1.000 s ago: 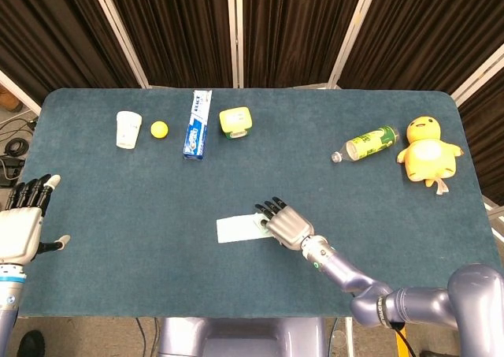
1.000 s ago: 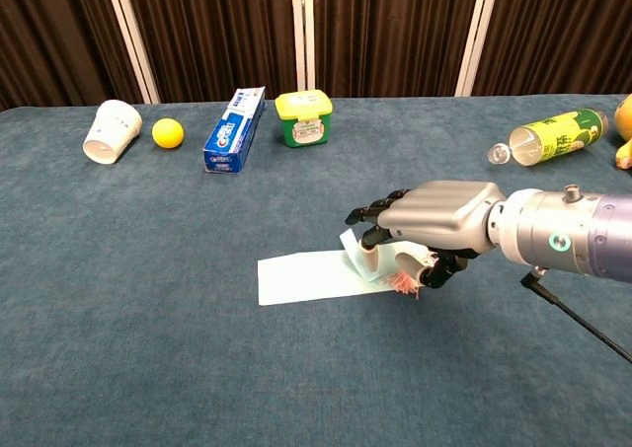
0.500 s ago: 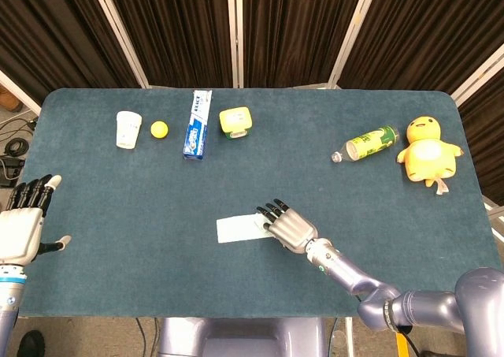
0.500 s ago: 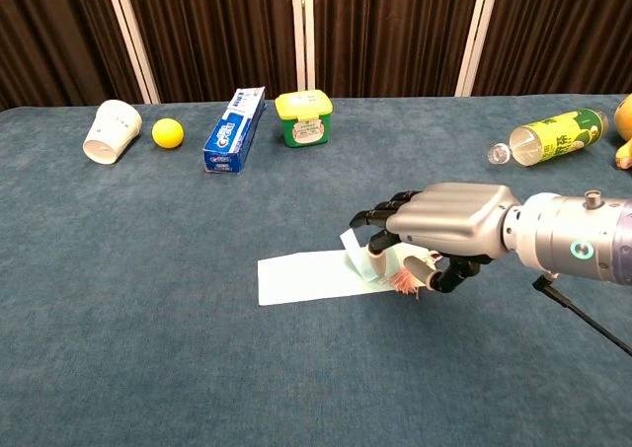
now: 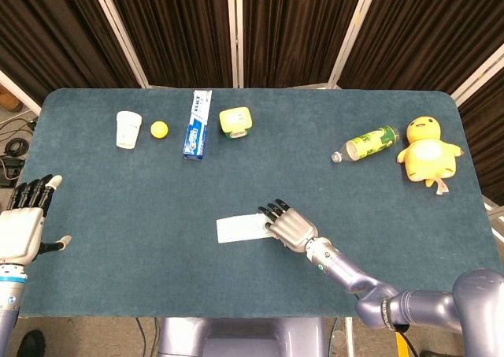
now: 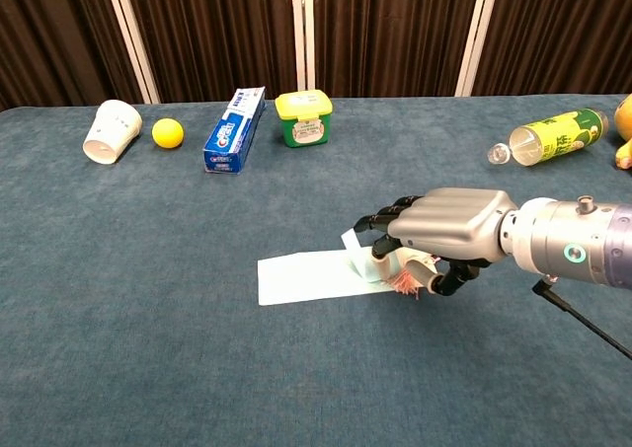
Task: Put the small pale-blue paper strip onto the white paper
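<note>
The pale-blue paper strip (image 6: 354, 247) curls up from the right end of the white paper (image 6: 311, 277), which lies flat near the middle of the tabletop (image 5: 118, 207). The right robot hand (image 6: 434, 235) hovers palm-down over that end of the paper, fingers curled around the strip, which stands bent beneath the fingertips. The strip's lower edge appears to touch the paper, so the placing looks nearly done; whether the fingers pinch the strip or merely rest against it cannot be told for certain, though it seems held. The low, flat pose probably serves to lay the light strip down without letting it spring away.

The left robot hand (image 5: 22, 219) waits far to the left of the paper, at the tabletop's edge, fingers apart and empty.

Beyond the paper, along the far side, lie a tipped paper cup (image 5: 128, 128), a small yellow ball (image 5: 159, 128), a toothpaste box (image 5: 198, 124) and a yellow-lidded tub (image 5: 235, 121). Farther right of these lie a green bottle (image 5: 366, 143) and a yellow duck toy (image 5: 428, 150).
</note>
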You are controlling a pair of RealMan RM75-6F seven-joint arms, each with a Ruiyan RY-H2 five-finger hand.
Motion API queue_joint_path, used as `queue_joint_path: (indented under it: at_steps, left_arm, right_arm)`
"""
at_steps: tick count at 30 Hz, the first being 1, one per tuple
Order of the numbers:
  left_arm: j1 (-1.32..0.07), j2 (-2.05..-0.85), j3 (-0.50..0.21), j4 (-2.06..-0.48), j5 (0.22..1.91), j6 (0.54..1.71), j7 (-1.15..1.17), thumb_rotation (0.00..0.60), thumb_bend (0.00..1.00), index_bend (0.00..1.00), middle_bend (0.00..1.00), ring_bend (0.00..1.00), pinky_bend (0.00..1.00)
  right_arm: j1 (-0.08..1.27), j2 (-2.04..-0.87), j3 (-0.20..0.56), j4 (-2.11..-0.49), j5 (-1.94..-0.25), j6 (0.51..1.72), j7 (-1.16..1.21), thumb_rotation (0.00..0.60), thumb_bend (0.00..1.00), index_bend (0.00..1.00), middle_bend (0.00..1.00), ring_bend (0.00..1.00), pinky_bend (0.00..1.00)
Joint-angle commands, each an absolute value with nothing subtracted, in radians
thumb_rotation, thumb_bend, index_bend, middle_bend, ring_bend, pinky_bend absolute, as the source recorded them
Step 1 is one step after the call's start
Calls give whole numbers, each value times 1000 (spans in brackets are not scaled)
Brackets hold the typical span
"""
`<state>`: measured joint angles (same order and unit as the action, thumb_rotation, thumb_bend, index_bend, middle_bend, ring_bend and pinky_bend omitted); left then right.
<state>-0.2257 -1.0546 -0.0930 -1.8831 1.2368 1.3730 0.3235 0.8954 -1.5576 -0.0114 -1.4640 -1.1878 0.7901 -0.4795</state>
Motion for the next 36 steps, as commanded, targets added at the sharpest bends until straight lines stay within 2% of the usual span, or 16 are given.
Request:
queue_joint_path:
  at_steps: [1,17,36]
  left_arm:
    - [-226,-1055,-93,-1883,1237,1372,324,600,0,0,0,0,0]
    - [-226,-1055,-93,-1884,1239,1371,325,600,0,0,0,0,0]
    - [-226,-1053,-94,-1885,1237,1368,323,600,0,0,0,0,0]
  right_arm:
    - [894,-1561,-11,-1464,-1191,789,-485,600,701,382,0,0,0]
    - [897,-1555,26,-1486,-1202,803,-496,600,700,382,0,0,0]
    - [890,-1586,7,-1451,-1182,775,-524,600,700,393,0,0,0]
